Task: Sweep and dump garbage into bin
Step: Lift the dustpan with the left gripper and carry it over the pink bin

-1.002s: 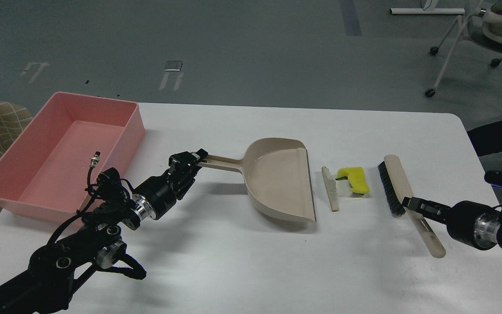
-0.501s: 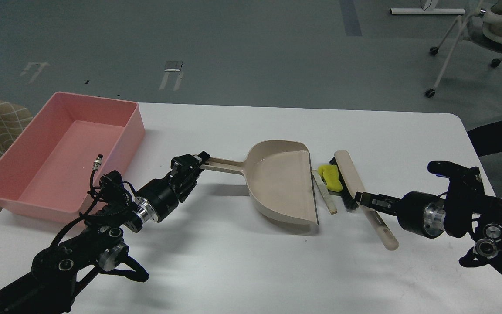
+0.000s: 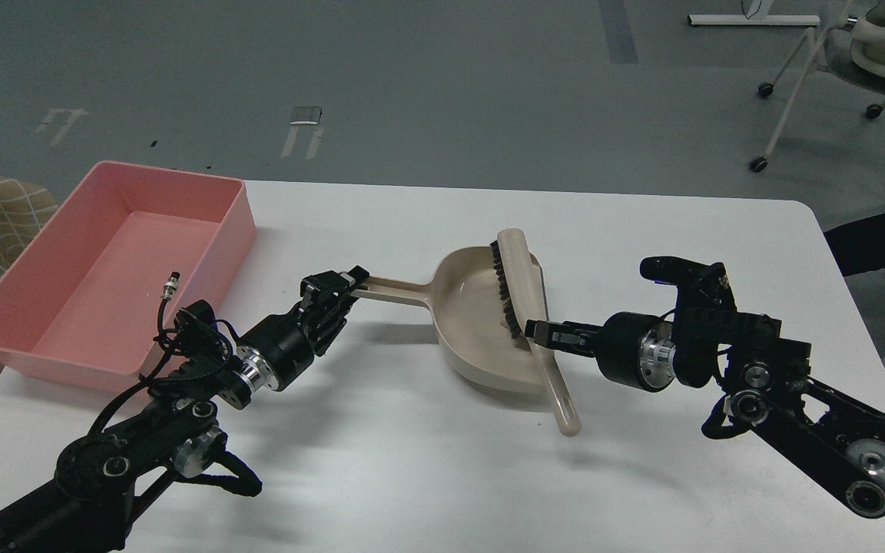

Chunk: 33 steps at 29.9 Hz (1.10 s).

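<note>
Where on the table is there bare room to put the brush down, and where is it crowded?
Bare: the table's near strip between both arms, the far strip behind the dustpan, and the right end past the right gripper. Crowded: the middle, where the brush lies across the dustpan's mouth, and the left, with the bin and left gripper.

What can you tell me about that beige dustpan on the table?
The dustpan looks like smooth beige plastic: a shallow scoop with a rounded back wall, a straight open lip and a long thin handle. It lies flat on the white table, handle pointing toward the pink bin. The left pincer is shut on the handle's end. The brush lies across its open lip, black bristles turned into the scoop. The garbage is not visible.
</note>
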Tool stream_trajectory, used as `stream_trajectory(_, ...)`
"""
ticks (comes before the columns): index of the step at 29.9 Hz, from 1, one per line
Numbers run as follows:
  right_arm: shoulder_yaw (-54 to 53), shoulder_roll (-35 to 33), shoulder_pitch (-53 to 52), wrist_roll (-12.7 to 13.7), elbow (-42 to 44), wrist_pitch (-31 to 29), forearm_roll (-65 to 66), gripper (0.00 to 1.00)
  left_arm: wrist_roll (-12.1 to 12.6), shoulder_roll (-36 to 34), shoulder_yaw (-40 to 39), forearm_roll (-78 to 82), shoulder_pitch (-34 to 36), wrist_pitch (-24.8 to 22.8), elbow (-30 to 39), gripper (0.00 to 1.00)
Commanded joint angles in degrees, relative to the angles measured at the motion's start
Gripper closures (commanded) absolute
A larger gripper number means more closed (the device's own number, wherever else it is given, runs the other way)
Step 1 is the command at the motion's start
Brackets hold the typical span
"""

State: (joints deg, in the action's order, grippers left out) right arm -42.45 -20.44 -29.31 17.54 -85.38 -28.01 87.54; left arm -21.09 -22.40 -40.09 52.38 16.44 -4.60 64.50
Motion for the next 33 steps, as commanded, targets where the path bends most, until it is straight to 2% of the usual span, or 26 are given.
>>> stream_trajectory(1,-2.11,-0.21,-0.31,0.03,-2.07,0.01,-0.27,0.96,-0.01,-0.02,0.01,-0.09,0.0,0.03,0.02,0.89)
stream_trajectory(8,-9.58,-4.77,0.66,-0.05,-5.32,0.01,-4.12,0.95,-0.1,0.07,-0.07,-0.52,0.0,0.82,0.02,0.89)
stream_trajectory(11,-10.72,-7.4,0.75,-0.05,-5.76,0.01,-5.71,0.95,-0.97,-0.02,-0.43,-0.79,0.0,0.82,0.02,0.89)
stream_trajectory(18,-12.31,-13.56,3.29,-0.41,-3.22,0.01,-7.21,0.95,-1.41,-0.28,-1.57,-1.4,0.26,0.91,0.89,0.89)
stream_trajectory(20,-12.83,-15.67,5.66,-0.67,-2.51,0.01,-7.21,0.95,-3.51,-0.54,-3.84,-4.12,0.26,0.82,1.16,0.89)
stream_trajectory(22,-13.71,-16.56,6.9,-0.67,-2.6,0.01,-7.21,0.95,-4.31,-0.54,-5.17,-5.1,0.26,0.82,1.51,0.89)
stream_trajectory(30,-18.46,-19.02,11.56,-0.76,-0.05,0.01,-7.21,0.94,-4.58,-0.28,-8.94,-5.54,-0.09,0.91,3.35,0.89)
stream_trajectory(33,-18.99,-19.81,13.31,-1.37,1.79,0.01,-7.21,0.94,-4.23,-0.98,-14.29,-6.32,-1.84,0.82,5.81,0.89)
